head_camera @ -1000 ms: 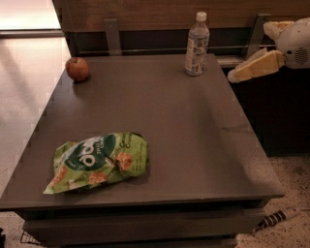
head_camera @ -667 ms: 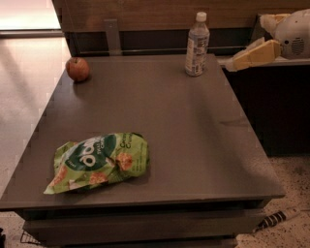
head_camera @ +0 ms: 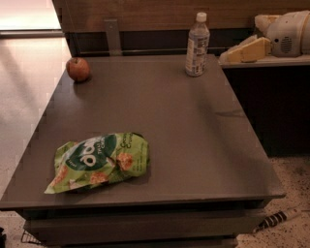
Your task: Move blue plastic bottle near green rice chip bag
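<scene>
The gripper hangs at the far right of the scene, a pale yellowish wedge jutting from a rounded white arm housing. Its tip points toward the camera's left, about level with the far right corner of the table. It touches neither bottle nor bag, and from this angle I cannot tell whether it is open or closed. Directly beneath it runs a pale ledge on top of a dark cabinet that stands against the table's right side. Nearest the gripper, just left of its tip and apart from it, the blue plastic bottle stands upright at the table's far edge, white cap on, label facing the camera. A wooden panel runs behind both bottle and gripper. Further left along that back edge stands a grey upright metal bracket, and beyond it a red apple sits near the far left corner, well apart from the gripper. Farthest from the gripper, diagonally across the table toward the near left corner, the green rice chip bag lies flat and crumpled, its dark green patch with white letters facing up, well apart from the bottle. Far below the gripper, a striped cable lies on the speckled floor by the table's near right corner.
</scene>
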